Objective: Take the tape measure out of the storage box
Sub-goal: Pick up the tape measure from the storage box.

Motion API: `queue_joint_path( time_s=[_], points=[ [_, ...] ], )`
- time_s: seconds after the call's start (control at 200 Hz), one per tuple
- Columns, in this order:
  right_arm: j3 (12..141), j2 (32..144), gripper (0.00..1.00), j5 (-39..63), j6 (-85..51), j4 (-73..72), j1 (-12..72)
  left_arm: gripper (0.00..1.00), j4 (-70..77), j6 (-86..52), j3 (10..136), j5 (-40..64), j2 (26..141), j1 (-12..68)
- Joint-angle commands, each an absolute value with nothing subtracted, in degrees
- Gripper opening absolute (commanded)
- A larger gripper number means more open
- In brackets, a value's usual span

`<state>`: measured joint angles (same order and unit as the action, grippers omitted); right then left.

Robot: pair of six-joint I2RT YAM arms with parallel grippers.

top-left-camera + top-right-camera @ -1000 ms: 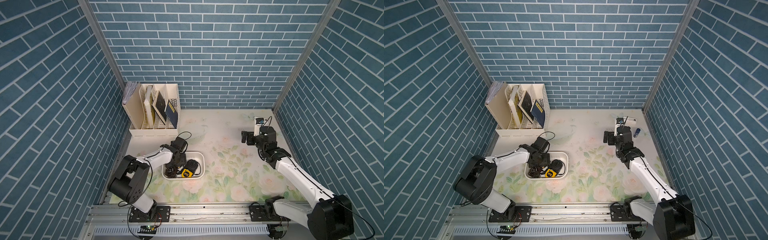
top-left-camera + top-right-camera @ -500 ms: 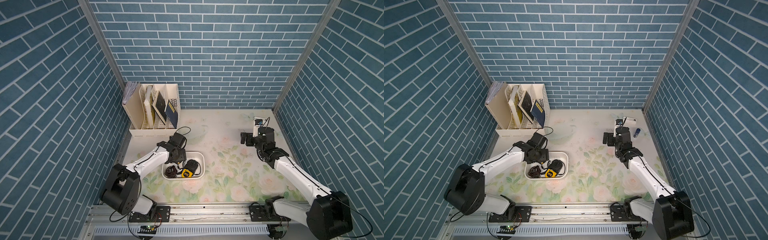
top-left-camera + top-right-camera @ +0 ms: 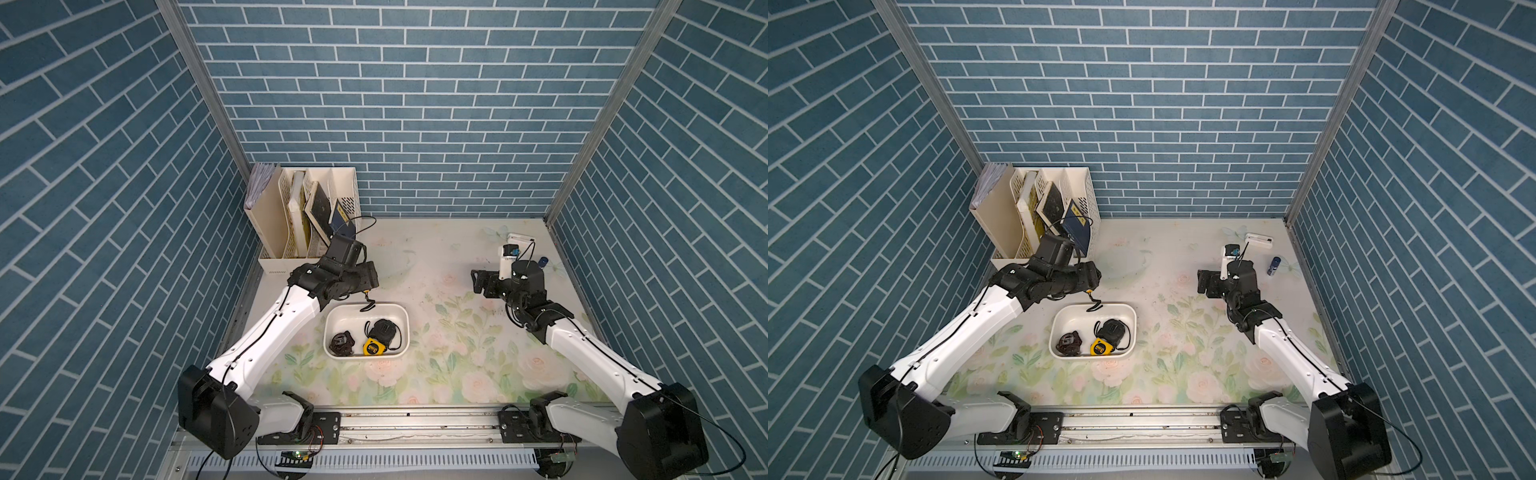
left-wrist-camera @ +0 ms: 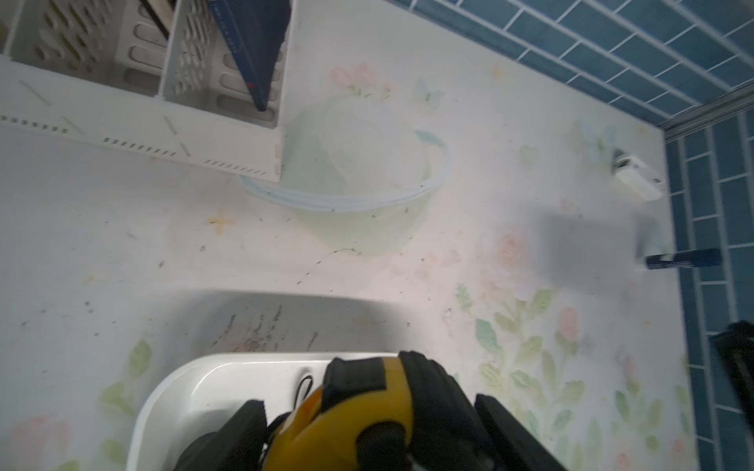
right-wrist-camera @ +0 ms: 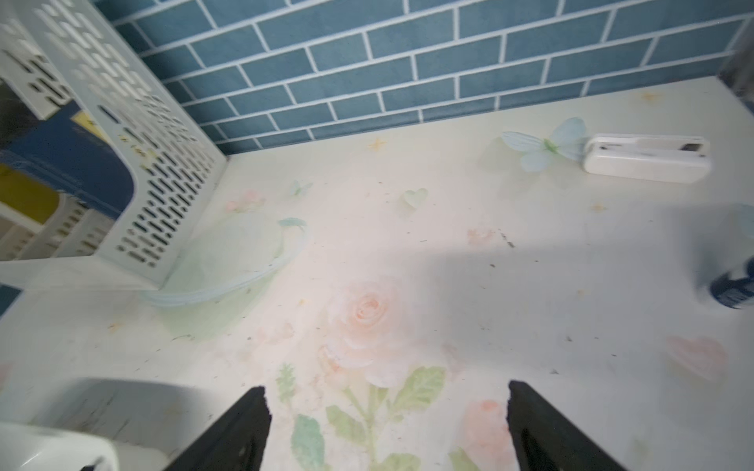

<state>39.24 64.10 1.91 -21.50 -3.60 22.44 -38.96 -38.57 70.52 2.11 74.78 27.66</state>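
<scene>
Left wrist view: left claw (image 4: 369,407) clamps tape measure (image 4: 347,424) across its casing, which looks rigid, probably hefty and slick-shelled; right claw (image 5: 386,389) gapes empty.

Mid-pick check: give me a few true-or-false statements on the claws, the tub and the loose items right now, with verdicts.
1. The left claw grips a yellow-and-black tape measure. True.
2. The shallow white plastic tub is empty. False: a second yellow tape measure, a round black tape measure and a dark bundled item lie in it.
3. The right claw is open with nothing between its fingers. True.
4. The small blue cylinder is inside the tub. False: it is on the floral table, near the right arm.
5. The right claw hovers over the tub. False: it is over bare table, apart from the tub.
</scene>
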Motion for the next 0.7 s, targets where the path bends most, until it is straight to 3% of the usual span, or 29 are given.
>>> queue_joint_path(
  time_s=[0.0, 0.3, 0.695],
  points=[
    [37.6, 60.3, 0.90, 8.6, -27.9, -11.9, 24.8, 0.00, -30.2, -43.7, 71.0, 10.4, 74.5, 27.5],
    [42.4, 62.8, 0.85, 11.7, -28.5, -17.6, 33.3, 0.00, -16.3, -55.1, 69.1, 17.4, 77.2, 28.6],
    [45.8, 72.6, 0.83, 5.0, -24.4, -24.4, 44.9, 0.00, -8.4, -67.0, 67.5, 16.8, 80.7, 34.0]
  ],
)
